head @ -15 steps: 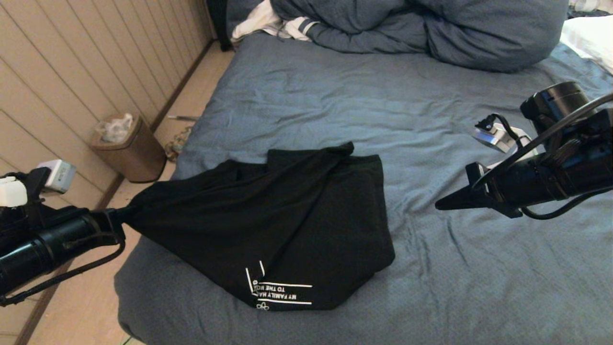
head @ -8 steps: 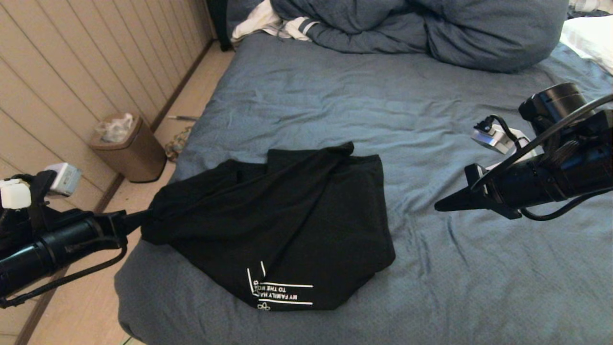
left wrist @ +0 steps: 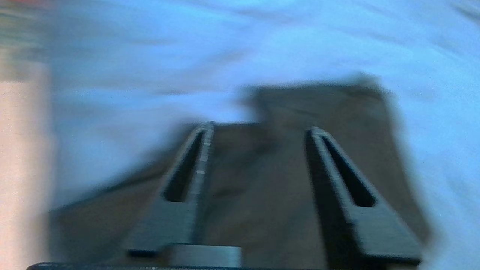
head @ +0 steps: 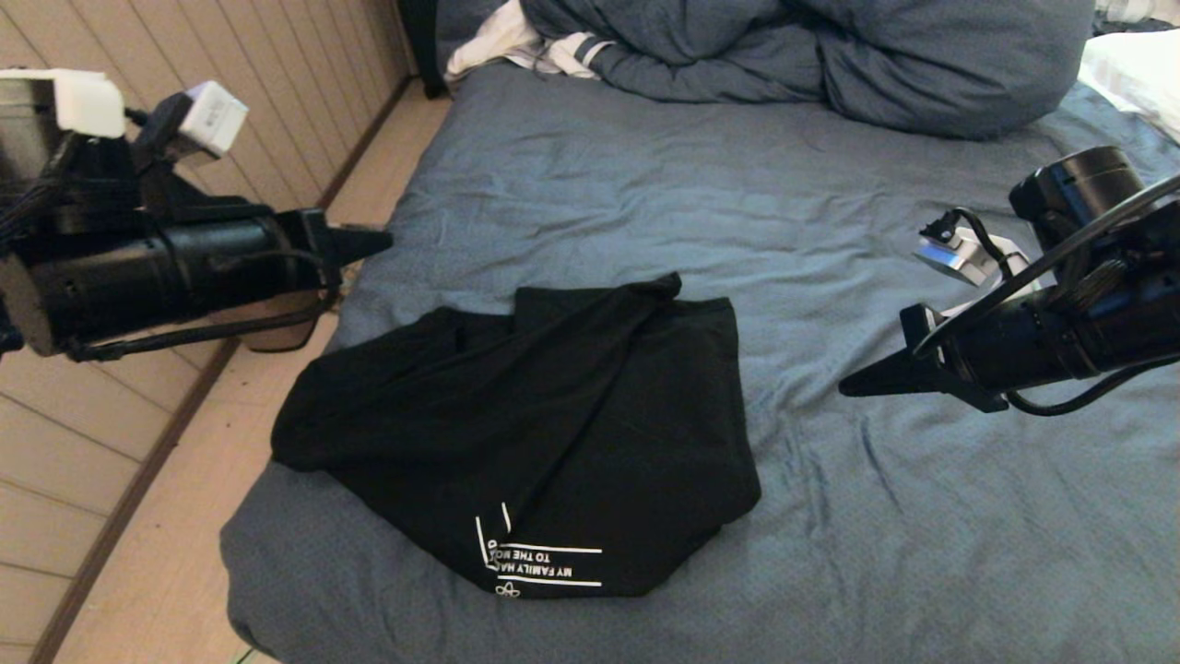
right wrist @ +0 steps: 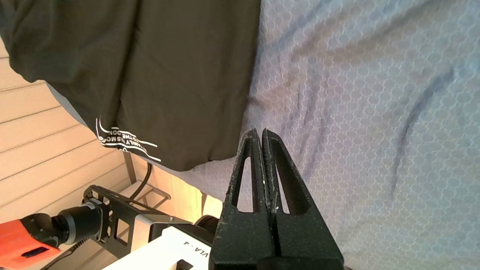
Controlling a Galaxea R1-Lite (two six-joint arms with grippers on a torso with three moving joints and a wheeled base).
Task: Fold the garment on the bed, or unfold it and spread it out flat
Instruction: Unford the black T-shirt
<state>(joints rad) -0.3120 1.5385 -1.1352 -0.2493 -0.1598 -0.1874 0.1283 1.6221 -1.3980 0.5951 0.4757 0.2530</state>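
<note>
The garment, a black T-shirt, lies crumpled and partly folded over on the near left part of the bed, with white lettering at its near edge. My left gripper hovers above the bed's left edge, beyond the shirt and clear of it. In the left wrist view the left gripper is open and empty, with the dark garment below it. My right gripper hangs shut and empty over the sheet, right of the shirt. In the right wrist view the right gripper points beside the garment.
A bulky blue duvet and white striped clothing lie at the bed's far end, a white pillow at far right. Left of the bed runs a strip of floor along a panelled wall.
My left gripper opened and let go of the shirt's left corner, which dropped back onto the bed. The left arm then rose and swung toward the far side. The right arm barely moved.
</note>
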